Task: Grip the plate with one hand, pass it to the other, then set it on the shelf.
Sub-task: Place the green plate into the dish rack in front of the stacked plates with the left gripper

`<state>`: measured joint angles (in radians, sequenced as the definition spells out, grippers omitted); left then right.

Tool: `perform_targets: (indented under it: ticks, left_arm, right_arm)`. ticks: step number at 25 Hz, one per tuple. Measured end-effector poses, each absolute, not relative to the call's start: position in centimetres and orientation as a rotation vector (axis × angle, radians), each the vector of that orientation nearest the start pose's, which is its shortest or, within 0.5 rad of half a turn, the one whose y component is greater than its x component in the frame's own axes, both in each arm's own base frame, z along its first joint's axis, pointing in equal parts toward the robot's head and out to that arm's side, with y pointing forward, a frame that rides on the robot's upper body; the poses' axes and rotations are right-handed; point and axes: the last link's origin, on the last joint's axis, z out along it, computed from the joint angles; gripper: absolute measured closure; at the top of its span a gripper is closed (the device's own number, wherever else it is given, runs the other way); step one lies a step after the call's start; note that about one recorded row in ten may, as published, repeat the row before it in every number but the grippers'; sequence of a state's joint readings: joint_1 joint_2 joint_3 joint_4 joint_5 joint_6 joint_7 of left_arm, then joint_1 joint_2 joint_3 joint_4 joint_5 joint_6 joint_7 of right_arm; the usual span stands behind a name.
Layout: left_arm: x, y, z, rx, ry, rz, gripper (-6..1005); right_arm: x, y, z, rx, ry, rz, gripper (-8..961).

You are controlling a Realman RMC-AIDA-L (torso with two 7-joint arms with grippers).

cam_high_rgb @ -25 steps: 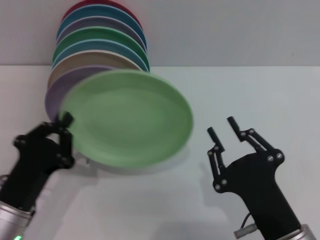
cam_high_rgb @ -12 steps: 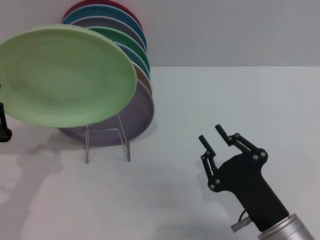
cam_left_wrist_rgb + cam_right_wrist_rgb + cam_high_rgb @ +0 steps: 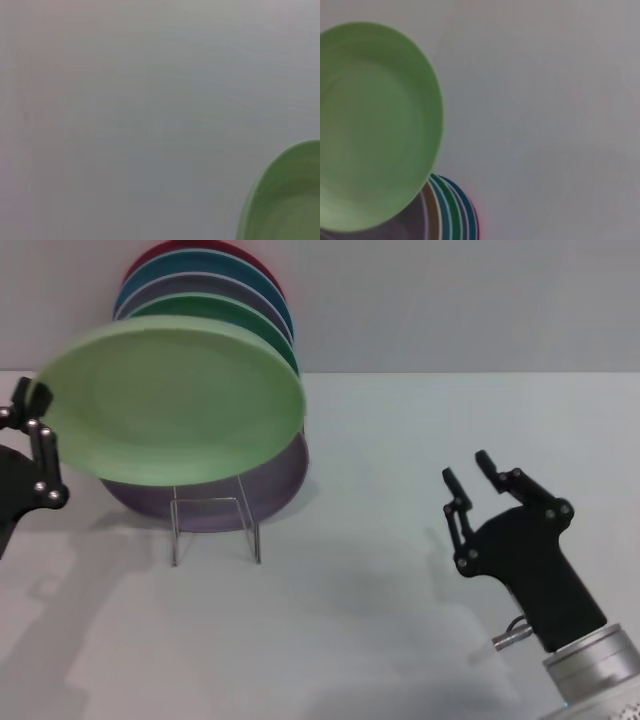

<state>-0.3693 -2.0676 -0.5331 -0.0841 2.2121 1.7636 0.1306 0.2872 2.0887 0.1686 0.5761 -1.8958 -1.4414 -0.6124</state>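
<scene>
left claw (image 3: pixel 38 400): at the far left edge of the head view, pinched on the near-left rim of the plate. only the finger links and part of the body show.
plate (image 3: pixel 170 400): pale mint-green, held in the air, tilted with its face toward you. it hangs in front of the stacked plates and overlaps them in the head view. the left wrist view catches only an arc of its rim (image 3: pixel 280 195); the right wrist view shows most of its face (image 3: pixel 372 125).
shelf (image 3: pixel 214 528): thin wire rack on the white surface (image 3: pixel 400 440), its square front loop visible under the plate. coloured plates (image 3: pixel 215 295) stand in it on edge, a lavender one at the front.
right claw (image 3: pixel 468 476): well apart from the plate, low on the right side, fingers spread and pointing up, holding nothing.
step in hand: you judge this to be the carry toward the front of the shelf; the plate is not yet set down.
how to do it well: lower the plate on edge into the front of the shelf. keep the left claw clamped until the plate stands in the rack. keep the plate clear of the stacked plates.
risk: a smooth rim held at one point may pivot or slip.
</scene>
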Motion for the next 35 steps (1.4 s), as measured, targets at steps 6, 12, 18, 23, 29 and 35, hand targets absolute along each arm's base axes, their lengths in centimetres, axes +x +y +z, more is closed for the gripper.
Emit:
perform_targets:
  ticks: [6, 12, 18, 23, 29, 35]
  left_arm:
    - [-28.8, 27.4, 0.8, -1.625, 0.183, -0.803, 941]
    - [-28.9, 27.5, 0.4, -1.663, 0.202, -0.768, 934]
    - [-29.6, 27.7, -0.5, -1.733, 0.197, -0.695, 928]
    - [-29.9, 27.9, -1.1, -1.76, 0.193, -0.65, 922]
    - [-30.3, 28.5, -1.8, -1.795, 0.161, -0.595, 915]
    - [-30.6, 28.8, -2.2, -1.819, 0.163, -0.55, 909]
  right_arm:
    - [24.8, 24.6, -8.1, -1.7, 0.029, 0.637, 656]
    - [25.2, 25.1, -7.5, -1.67, 0.026, 0.612, 645]
    - [25.6, 25.5, -6.8, -1.634, 0.034, 0.602, 635]
    - [25.7, 25.6, -6.7, -1.627, 0.036, 0.603, 627]
    - [25.8, 25.7, -6.6, -1.622, 0.04, 0.602, 617]
    - [25.8, 25.7, -6.5, -1.62, 0.04, 0.601, 607]
